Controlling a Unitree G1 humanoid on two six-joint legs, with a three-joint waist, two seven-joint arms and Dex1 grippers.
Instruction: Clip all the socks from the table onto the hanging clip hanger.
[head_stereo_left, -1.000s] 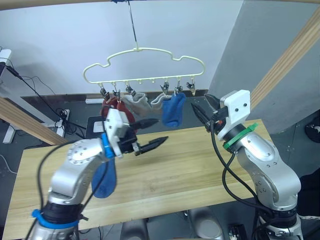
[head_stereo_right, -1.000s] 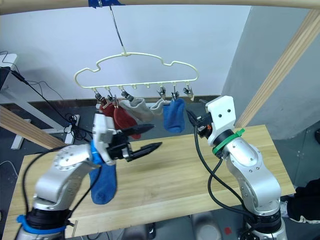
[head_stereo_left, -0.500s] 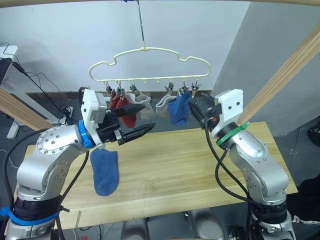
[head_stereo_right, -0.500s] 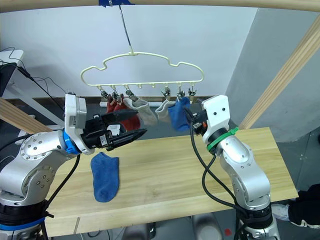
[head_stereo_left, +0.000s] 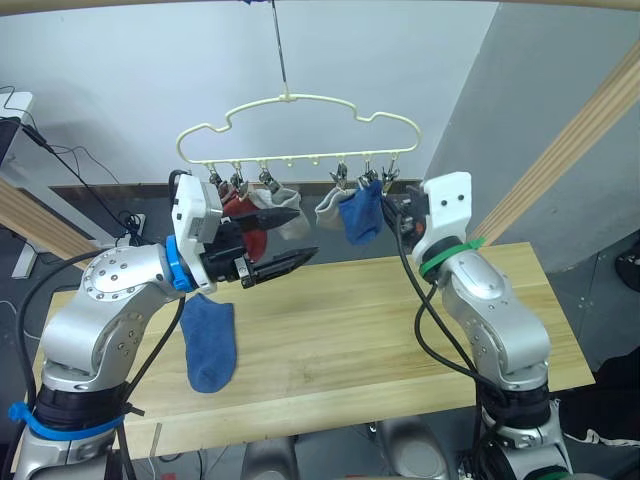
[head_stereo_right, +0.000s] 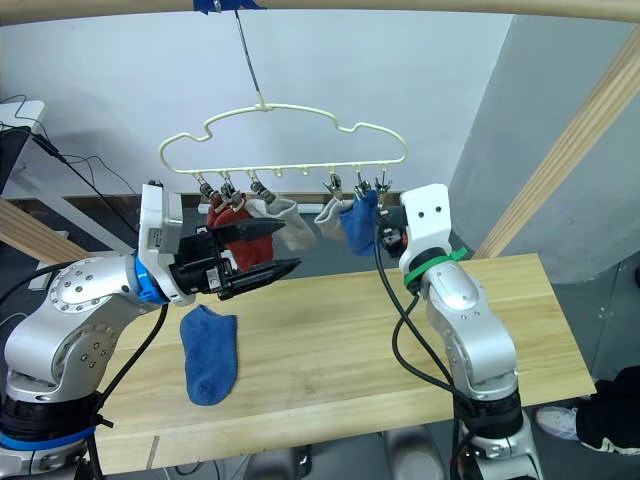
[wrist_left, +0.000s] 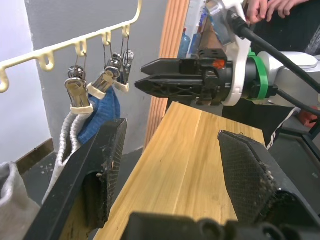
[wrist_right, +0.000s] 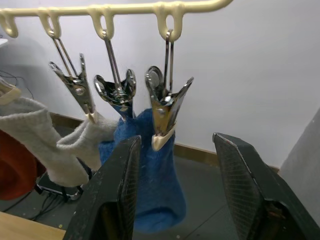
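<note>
Left claw (head_stereo_left: 283, 240) apart, hiding red socks (head_stereo_left: 240, 212), right claw (wrist_right: 187, 197) apart below empty end clip (wrist_right: 164, 112).

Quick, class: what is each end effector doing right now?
Left end effector: open, holding nothing.
Right end effector: open, holding nothing, at the empty end clip.

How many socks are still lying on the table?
1: a blue sock lies flat on the table, near the robot's left. The other socks hang from the clip hanger.
</note>
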